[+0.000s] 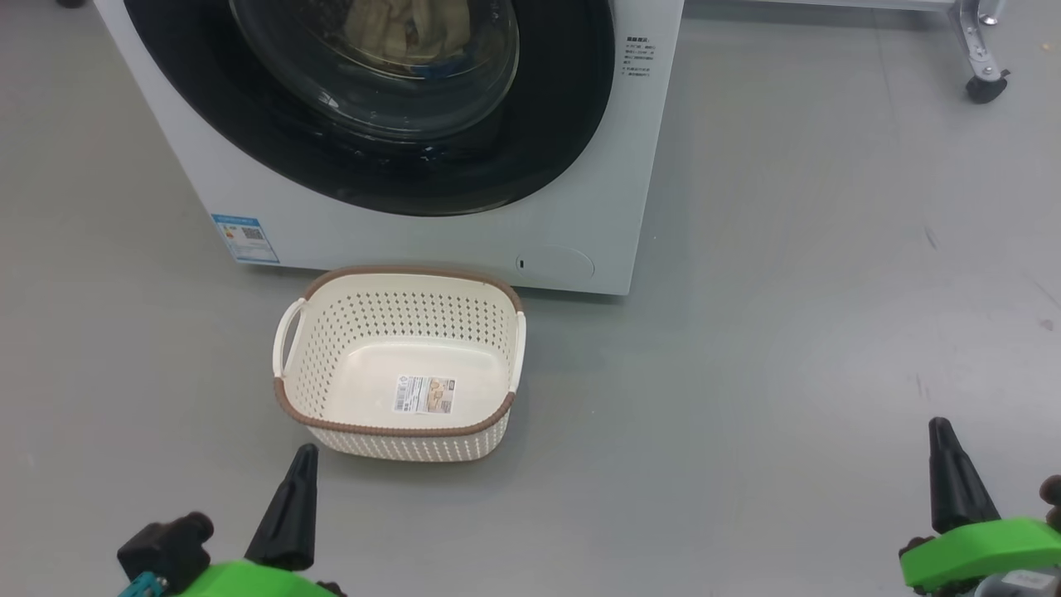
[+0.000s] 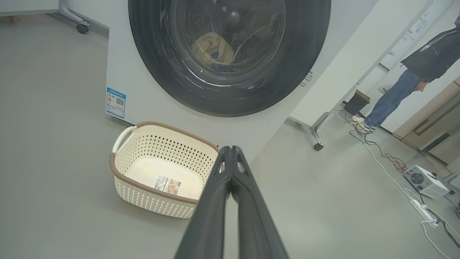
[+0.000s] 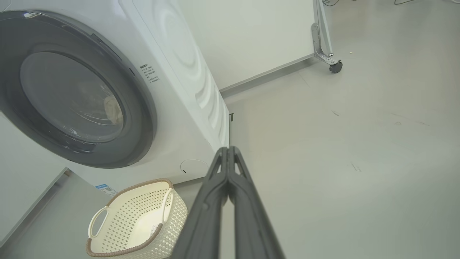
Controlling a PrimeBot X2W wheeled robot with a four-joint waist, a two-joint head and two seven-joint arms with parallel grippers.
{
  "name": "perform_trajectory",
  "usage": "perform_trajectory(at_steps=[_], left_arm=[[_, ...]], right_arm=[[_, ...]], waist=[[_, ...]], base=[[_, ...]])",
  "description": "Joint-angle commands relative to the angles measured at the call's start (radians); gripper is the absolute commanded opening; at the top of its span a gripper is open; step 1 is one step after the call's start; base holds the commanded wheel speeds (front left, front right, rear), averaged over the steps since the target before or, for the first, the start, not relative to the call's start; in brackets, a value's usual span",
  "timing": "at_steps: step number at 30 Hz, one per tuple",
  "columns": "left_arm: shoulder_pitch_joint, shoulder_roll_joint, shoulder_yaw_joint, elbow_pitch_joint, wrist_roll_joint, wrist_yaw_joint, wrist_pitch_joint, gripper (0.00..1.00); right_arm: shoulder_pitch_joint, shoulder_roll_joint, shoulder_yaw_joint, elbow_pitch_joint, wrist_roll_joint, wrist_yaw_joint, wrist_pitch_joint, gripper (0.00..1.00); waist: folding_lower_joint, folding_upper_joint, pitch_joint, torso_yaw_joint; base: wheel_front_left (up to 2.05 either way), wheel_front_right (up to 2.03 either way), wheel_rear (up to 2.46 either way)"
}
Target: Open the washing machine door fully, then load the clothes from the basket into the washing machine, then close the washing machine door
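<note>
Inside, cream clothes (image 2: pixel 212 48) lie behind the closed washing machine door (image 1: pixel 572 124); the basket (image 1: pixel 396 430) stands before it, left gripper (image 2: pixel 230 149) and right gripper (image 3: pixel 228 149) pinched together.

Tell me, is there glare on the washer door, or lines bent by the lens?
Head view: even light, faint reflections on the washing machine door. Left wrist view: glare streaks across its glass, the white panel leaning from the wide lens. Right wrist view: the glass hazy, the washing machine tilted and bowed.
</note>
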Motion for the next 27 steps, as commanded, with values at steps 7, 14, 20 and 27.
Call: perform_trajectory(at_steps=[7, 14, 20, 27], left_arm=[[-0.047, 0.004, 0.042, -0.022, -0.089, 0.0, 0.02, 0.0], [-0.049, 0.0, 0.059, -0.019, -0.157, 0.0, 0.038, 0.0], [-0.052, -0.003, 0.073, -0.015, -0.216, 0.0, 0.053, 0.0], [-0.054, -0.007, 0.088, -0.012, -0.275, 0.0, 0.069, 0.0]], right_arm=[[-0.058, -0.012, 0.007, -0.028, 0.101, -0.001, 0.025, 0.0], [-0.066, -0.012, 0.011, -0.027, 0.177, -0.001, 0.046, 0.0], [-0.074, -0.012, 0.014, -0.025, 0.243, -0.001, 0.063, 0.0], [-0.081, -0.012, 0.018, -0.024, 0.309, -0.001, 0.081, 0.0]], waist=[[0.0, 0.0, -0.003, -0.007], [0.0, 0.0, -0.006, -0.014], [0.0, 0.0, -0.008, -0.019], [0.0, 0.0, -0.011, -0.025]], base=[[0.0, 0.0, 0.0], [0.0, 0.0, 0.0], [0.0, 0.0, 0.0], [0.0, 0.0, 0.0]])
